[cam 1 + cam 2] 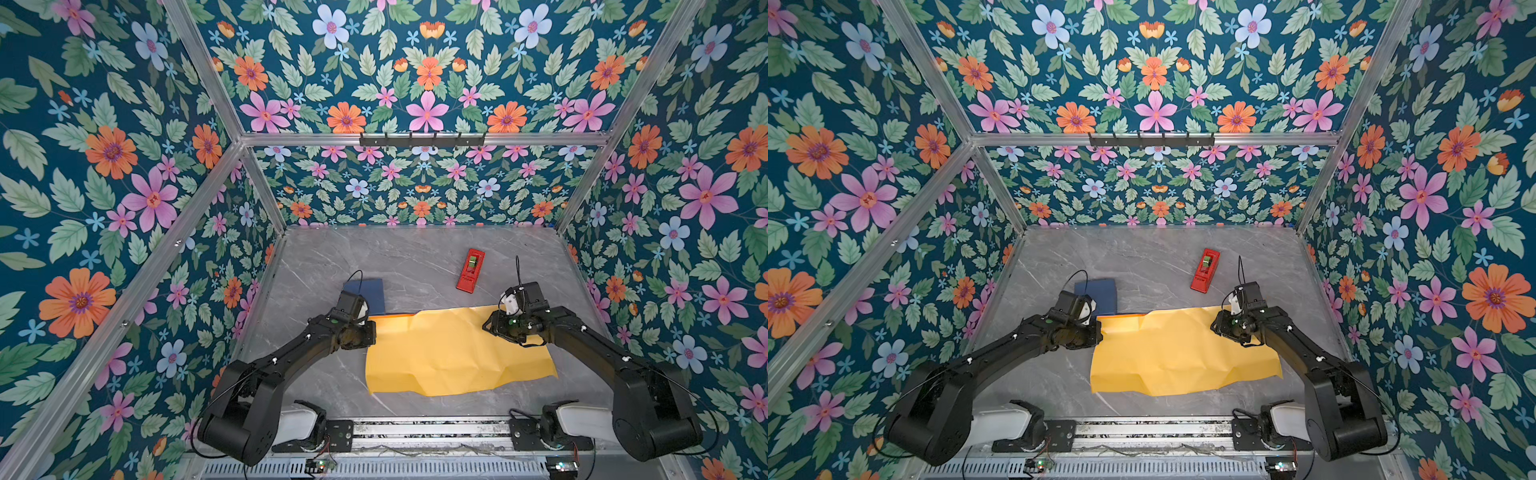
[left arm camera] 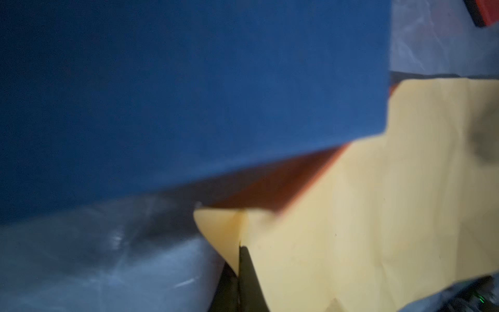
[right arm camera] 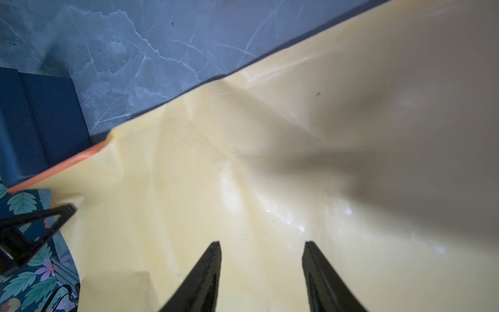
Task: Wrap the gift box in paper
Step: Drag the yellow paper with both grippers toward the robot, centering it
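While the gift box [image 1: 365, 287] borders the paper [image 1: 453, 353], the tape dispenser [image 1: 471, 270] lies apart.

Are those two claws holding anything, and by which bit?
The left gripper is pinched shut on the paper at its corner beside the gift box. The right gripper hangs open over the paper, holding nothing.

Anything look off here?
The paper is creased and buckled, not flat; its far-left edge is turned up, showing orange, by the corner the left gripper pinches. The box sits beside the paper, not on it.
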Controlling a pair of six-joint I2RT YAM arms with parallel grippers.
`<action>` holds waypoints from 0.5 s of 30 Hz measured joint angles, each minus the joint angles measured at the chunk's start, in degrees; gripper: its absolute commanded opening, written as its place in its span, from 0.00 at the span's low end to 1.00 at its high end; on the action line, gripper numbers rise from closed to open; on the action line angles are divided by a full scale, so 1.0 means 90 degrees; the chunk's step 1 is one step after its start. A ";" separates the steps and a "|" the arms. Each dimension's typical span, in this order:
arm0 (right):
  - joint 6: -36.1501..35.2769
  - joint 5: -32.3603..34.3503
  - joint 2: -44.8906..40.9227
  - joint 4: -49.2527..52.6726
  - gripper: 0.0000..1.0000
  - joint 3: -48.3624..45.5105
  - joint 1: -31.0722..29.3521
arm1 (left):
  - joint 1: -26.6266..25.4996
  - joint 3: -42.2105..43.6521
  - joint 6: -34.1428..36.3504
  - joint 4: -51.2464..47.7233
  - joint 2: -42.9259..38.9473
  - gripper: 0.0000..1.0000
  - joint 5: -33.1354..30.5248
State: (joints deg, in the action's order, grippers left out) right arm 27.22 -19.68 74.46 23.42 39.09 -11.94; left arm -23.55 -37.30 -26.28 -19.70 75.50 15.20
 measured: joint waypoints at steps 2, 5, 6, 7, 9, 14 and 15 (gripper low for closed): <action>0.0100 -0.0002 0.0032 -0.0019 0.51 -0.0075 0.0000 | 0.0134 -0.0117 0.0107 0.0034 0.0136 0.00 -0.0102; 0.0129 -0.0005 0.0041 -0.0070 0.51 -0.0151 0.0000 | 0.0313 -0.0265 0.0202 0.0102 0.0381 0.00 -0.0146; 0.0131 -0.0005 0.0041 -0.0083 0.51 -0.0163 0.0000 | 0.0367 -0.0313 0.0270 0.0138 0.0466 0.00 -0.0182; 0.0143 -0.0005 0.0041 -0.0085 0.51 -0.0163 0.0000 | 0.0406 -0.0362 0.0270 0.0175 0.0551 0.00 -0.0214; 0.0151 -0.0002 0.0056 -0.0114 0.51 -0.0151 0.0000 | 0.0452 -0.0418 0.0274 0.0287 0.0726 0.00 -0.0226; 0.0155 0.0036 0.0112 -0.0126 0.50 -0.0112 0.0000 | 0.0505 -0.0454 0.0352 0.0432 0.1001 0.00 -0.0279; 0.0182 0.0032 0.0114 -0.0129 0.50 -0.0112 -0.0002 | 0.0527 -0.0452 0.0369 0.0430 0.1005 0.00 -0.0359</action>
State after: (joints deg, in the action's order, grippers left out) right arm 28.86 -19.40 75.48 22.26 38.09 -11.97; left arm -18.81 -41.36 -22.96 -15.84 84.55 11.97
